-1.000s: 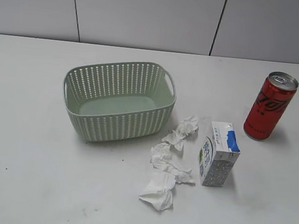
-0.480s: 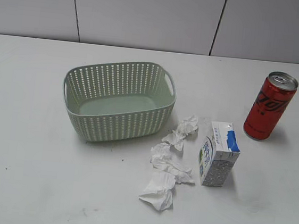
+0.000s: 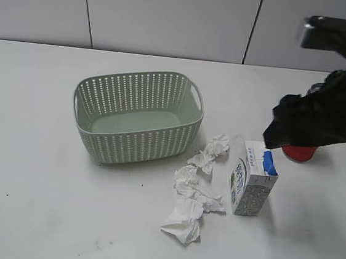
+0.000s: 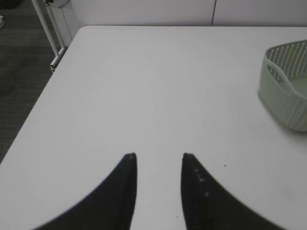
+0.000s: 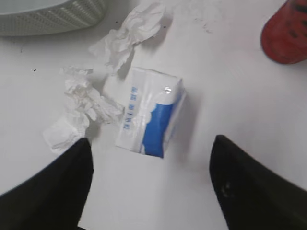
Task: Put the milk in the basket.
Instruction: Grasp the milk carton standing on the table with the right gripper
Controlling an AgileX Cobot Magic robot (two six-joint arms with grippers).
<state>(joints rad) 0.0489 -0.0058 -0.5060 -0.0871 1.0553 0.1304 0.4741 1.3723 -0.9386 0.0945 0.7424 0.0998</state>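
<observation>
**Right arm over the milk, ready to go down**

Closest to the camera in the exterior view are the tissues, three crumpled white lumps on the table. Just right of them stands the milk, upright, blue top facing up. One tissue lump looks very close to the carton's left side, maybe touching it; I cannot tell for sure.

The right gripper hangs above the milk. Its two fingers are spread wide with nothing between them, and the carton shows in the gap from above. The carton sits a bit crooked to the fingers.

A little farther back and to the left is the basket. Nothing lies in it. The milk is well apart from it, with the tissues between. Behind the milk on the right is the can, mostly hidden by the dark right arm.

The left gripper is far off on the left side, high over bare table. Its fingers stand apart and hold nothing.

To do this step well, I think the right gripper should turn a bit so its fingers face the carton's flat sides. Then it should go straight down and squeeze gently, because a carton can dent. It should stay off the tissues and not bump the can.
</observation>
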